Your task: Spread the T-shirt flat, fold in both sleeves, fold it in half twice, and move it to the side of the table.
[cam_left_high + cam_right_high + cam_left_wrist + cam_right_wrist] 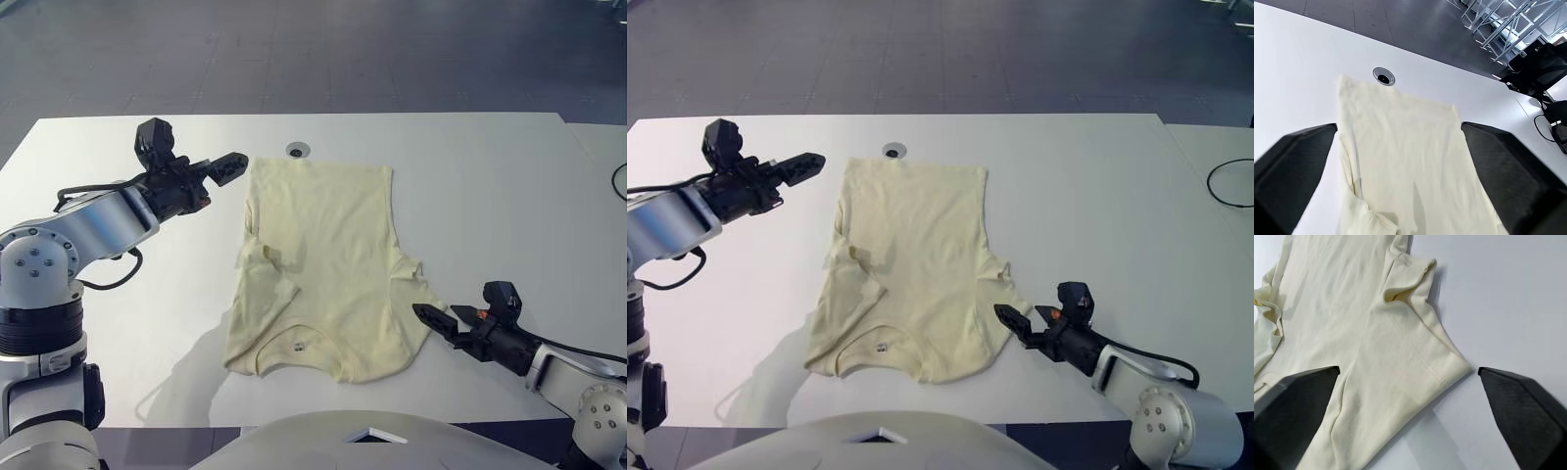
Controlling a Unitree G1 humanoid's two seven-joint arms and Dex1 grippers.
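The left end effector [223, 168] hangs at upper left on an outstretched arm, jaws wide apart. The right end effector [438, 318] sits at lower right, jaws also parted.

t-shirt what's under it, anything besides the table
Only the white table shows around the T-shirt; the round cable port sits just beyond its far edge, uncovered. Anything beneath the cloth is hidden.

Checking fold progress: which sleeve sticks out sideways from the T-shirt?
The right sleeve, jutting toward the right end effector; the left sleeve lies folded in over the T-shirt body.
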